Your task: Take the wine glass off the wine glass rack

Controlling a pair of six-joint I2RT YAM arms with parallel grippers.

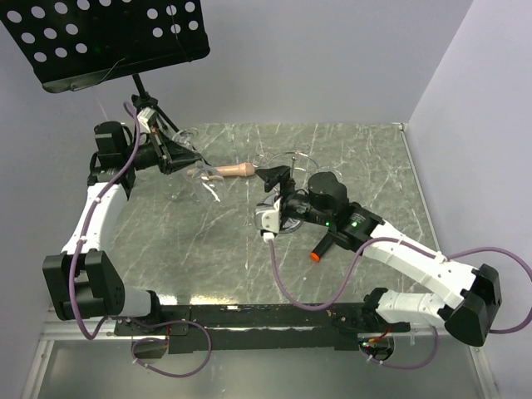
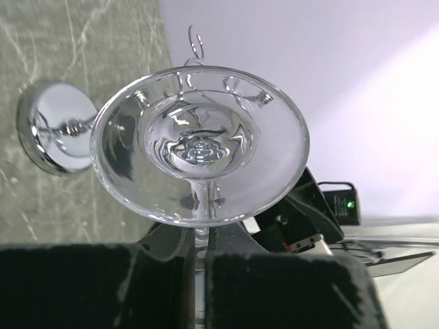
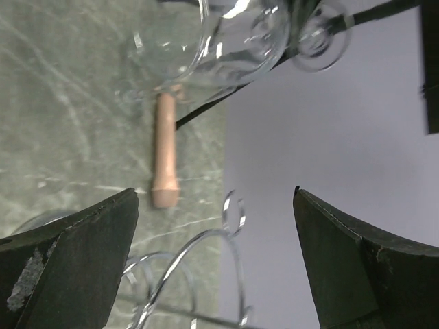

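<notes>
Grey-green marble tabletop (image 1: 366, 158), lilac walls. My L gripper (image 2: 199, 257) pinches the stem of the clear wine glass (image 2: 199, 144), which sits left of the chrome wire wine glass rack (image 2: 55, 130), clear of its arms. Pinkish wooden handle (image 1: 237, 170) lies btwn them. R gripper (image 3: 216, 260) gapes wide at the rack's top, holding nothing.

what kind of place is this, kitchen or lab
Probably a robotics lab cell, not a home: left arm and right arm bolted to a marble-look table, bare walls boxing it in, a black music stand behind.
</notes>
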